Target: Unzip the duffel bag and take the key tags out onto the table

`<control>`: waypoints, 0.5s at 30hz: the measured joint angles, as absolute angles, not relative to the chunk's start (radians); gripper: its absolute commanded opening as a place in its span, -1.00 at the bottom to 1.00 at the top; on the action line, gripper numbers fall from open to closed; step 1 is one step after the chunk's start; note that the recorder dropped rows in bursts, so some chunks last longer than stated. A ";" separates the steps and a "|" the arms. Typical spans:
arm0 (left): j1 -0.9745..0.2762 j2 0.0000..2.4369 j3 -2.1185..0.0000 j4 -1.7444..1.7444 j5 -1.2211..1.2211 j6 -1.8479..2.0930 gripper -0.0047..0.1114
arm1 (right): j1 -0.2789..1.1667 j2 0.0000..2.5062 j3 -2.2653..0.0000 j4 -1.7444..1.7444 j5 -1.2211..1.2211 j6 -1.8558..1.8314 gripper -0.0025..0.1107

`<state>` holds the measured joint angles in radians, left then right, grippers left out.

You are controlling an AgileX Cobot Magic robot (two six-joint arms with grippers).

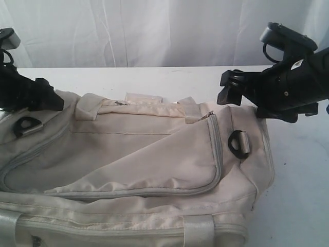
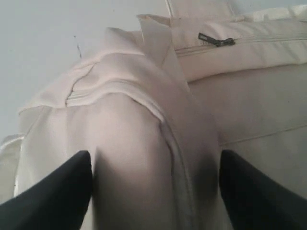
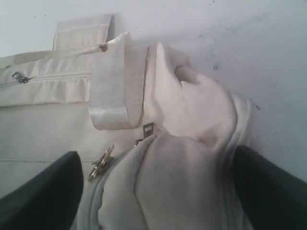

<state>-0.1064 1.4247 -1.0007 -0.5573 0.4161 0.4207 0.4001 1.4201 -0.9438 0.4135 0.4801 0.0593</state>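
Zipped shut on the desk (image 1: 298,195), the duffel bag (image 1: 139,154) presumably hides the key tags, while the left hand (image 2: 154,153) and right hand (image 3: 156,151), both wide open and empty, straddle its ends, probably to steady it.

We find the exterior camera set low at the near side of the table (image 1: 154,77), a little above its surface, facing across the duffel bag (image 1: 144,149) toward a white curtain (image 1: 154,31). It stands near enough that the bag runs off the lower and left edges. The left wrist camera looks down past the left gripper (image 2: 154,154) onto one end of the bag, very near the cloth. The right wrist camera looks past the right gripper (image 3: 156,151) onto the other end, equally near. All three views share the dark zipper pull (image 1: 119,103) on the bag's far pocket.
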 measured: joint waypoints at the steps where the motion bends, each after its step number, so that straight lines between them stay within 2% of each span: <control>1: -0.106 1.432 -1.001 -0.562 0.416 0.421 0.17 | 0.400 1.420 -0.944 0.413 0.488 0.059 0.15; 4: -0.106 1.439 -1.001 -0.571 0.415 0.423 -0.24 | 0.400 1.420 -0.944 0.409 0.503 0.059 -0.19; 5: -0.106 1.439 -1.001 -0.571 0.413 0.423 -0.57 | 0.400 1.420 -0.944 0.407 0.504 0.059 -0.48; 6: -0.106 1.441 -1.001 -0.575 0.410 0.423 -0.71 | 0.400 1.420 -0.944 0.405 0.506 0.059 -0.59; 7: -0.106 1.441 -1.001 -0.575 0.410 0.423 -0.92 | 0.400 1.420 -0.944 0.405 0.508 0.059 -0.85; 8: -0.105 1.445 -1.001 -0.573 0.406 0.423 -0.92 | 0.400 1.420 -0.944 0.405 0.510 0.059 -0.96; 12: -0.105 1.423 -0.999 -0.569 0.403 0.412 -0.92 | 0.396 1.420 -0.944 0.398 0.520 0.059 -0.96; 15: -0.105 1.330 -0.997 -0.513 0.406 0.401 -0.92 | 0.332 1.382 -0.944 0.352 0.560 0.059 -0.96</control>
<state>-0.1051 1.3298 -0.9972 -0.5130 0.4062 0.4006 0.3324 1.3821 -0.9438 0.3519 0.5603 0.0593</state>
